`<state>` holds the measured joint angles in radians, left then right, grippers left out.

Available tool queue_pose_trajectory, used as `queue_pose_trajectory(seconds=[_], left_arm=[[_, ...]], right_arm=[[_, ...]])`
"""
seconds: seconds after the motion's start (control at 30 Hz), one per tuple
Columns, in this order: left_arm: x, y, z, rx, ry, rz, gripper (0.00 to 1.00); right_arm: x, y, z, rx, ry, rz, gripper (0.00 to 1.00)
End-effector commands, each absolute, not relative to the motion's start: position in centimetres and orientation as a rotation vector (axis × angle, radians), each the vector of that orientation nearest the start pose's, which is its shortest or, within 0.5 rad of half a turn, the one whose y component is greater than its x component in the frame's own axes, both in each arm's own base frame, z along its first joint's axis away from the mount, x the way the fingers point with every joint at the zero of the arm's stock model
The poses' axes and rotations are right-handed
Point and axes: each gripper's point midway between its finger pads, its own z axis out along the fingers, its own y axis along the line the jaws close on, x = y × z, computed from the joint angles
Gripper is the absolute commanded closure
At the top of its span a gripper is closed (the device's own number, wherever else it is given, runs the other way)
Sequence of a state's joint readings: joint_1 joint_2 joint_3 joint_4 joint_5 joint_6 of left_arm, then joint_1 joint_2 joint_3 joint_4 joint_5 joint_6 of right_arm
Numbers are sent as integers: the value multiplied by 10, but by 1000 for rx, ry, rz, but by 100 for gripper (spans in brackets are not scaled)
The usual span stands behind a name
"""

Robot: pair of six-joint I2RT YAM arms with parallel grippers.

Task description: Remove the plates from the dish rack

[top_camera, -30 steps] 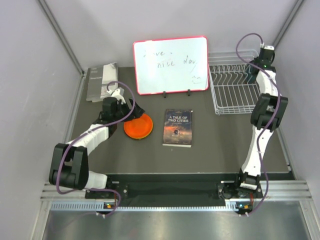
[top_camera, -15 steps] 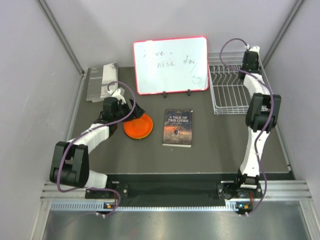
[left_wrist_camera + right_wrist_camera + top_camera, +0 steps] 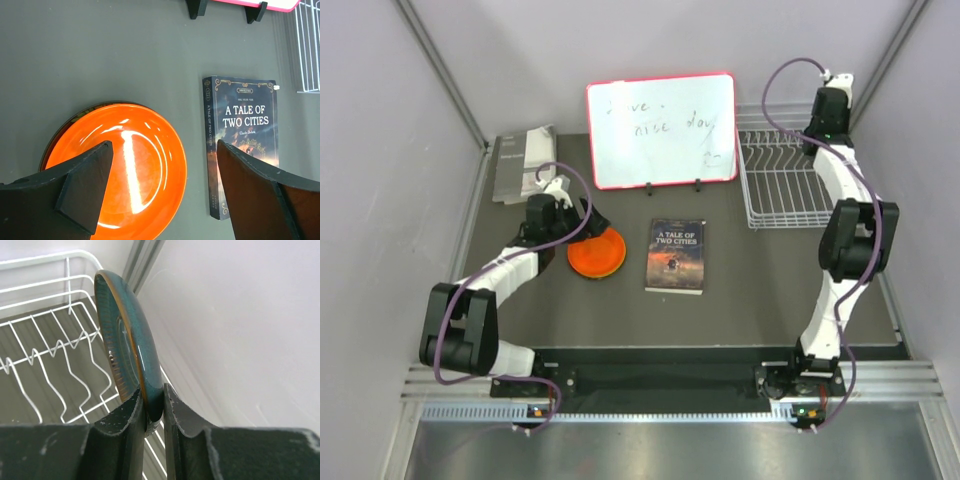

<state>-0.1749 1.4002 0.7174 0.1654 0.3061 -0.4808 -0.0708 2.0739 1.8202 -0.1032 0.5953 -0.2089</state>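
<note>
The orange plate lies flat on the table left of the book; a dark rim shows under its left edge in the left wrist view. My left gripper is open and empty just above this plate, and its fingers straddle the plate's right edge. My right gripper is over the back right of the white wire dish rack. It is shut on the rim of the teal blue plate, held on edge above the rack's tines. The red and green plates are not clearly in view.
A book lies at the table's middle, right of the orange plate. A red-framed whiteboard stands at the back. A grey booklet lies at the back left. The booth wall is close on the right of the teal plate.
My right arm has shifted at the rack's back right: the wrist swung left, then rose and moved back a little with the teal plate. The left arm and orange plate have not moved.
</note>
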Motion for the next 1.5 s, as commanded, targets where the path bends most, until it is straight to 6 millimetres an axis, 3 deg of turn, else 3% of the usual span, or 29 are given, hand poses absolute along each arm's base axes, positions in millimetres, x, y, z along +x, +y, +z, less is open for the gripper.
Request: queue_pose_trajectory(seconds=[0.0, 0.03, 0.07, 0.13, 0.17, 0.2, 0.27, 0.3, 0.4, 0.47, 0.53, 0.57, 0.6, 0.67, 0.73, 0.77, 0.8, 0.97, 1.47], left_arm=[[384, -143, 155, -68, 2025, -741, 11], [383, -144, 155, -65, 2027, -745, 11], [383, -145, 158, -60, 2018, -749, 10], [382, -147, 161, -60, 2013, -765, 3], [381, -148, 163, -60, 2014, -776, 3], [380, -151, 167, -51, 2009, -795, 3], [380, -153, 176, -50, 1979, -822, 2], [379, -155, 177, -44, 1975, -837, 2], [377, -161, 185, -19, 1968, -880, 2], [375, -166, 189, -10, 1967, -921, 2], [372, -172, 194, 2, 1946, -970, 1], [372, -174, 196, 4, 1942, -983, 1], [371, -176, 197, 11, 1936, -995, 1], [371, -176, 200, -5, 1929, -1009, 1], [370, -177, 207, -21, 1904, -1024, 1], [368, -180, 208, -17, 1898, -1041, 1], [368, -182, 211, -12, 1884, -1053, 1], [364, -204, 220, 36, 1848, -1102, 1], [364, -252, 206, 129, 1816, -1161, 1]], right_arm=[[555, -136, 321, 345, 1701, -722, 100], [546, -133, 334, 358, 1679, -708, 100], [541, -131, 332, 355, 1692, -704, 100], [529, -116, 348, 355, 1671, -648, 100], [525, -107, 341, 327, 1713, -616, 100], [518, -86, 350, 306, 1711, -564, 100], [512, -62, 342, 274, 1748, -464, 100], [504, -43, 351, 253, 1738, -423, 100], [488, -3, 346, 189, 1784, -320, 100], [480, 20, 339, 175, 1812, -196, 100], [464, 41, 346, 173, 1803, -75, 100], [459, 52, 336, 146, 1828, -11, 100], [449, 60, 344, 132, 1813, 36, 100], [438, 74, 334, 116, 1837, 123, 100], [425, 85, 341, 116, 1821, 222, 100], [418, 98, 331, 77, 1847, 288, 100], [412, 103, 335, 70, 1839, 323, 100], [389, 133, 315, 31, 1883, 494, 100], [331, 222, 269, -46, 1956, 881, 100]])
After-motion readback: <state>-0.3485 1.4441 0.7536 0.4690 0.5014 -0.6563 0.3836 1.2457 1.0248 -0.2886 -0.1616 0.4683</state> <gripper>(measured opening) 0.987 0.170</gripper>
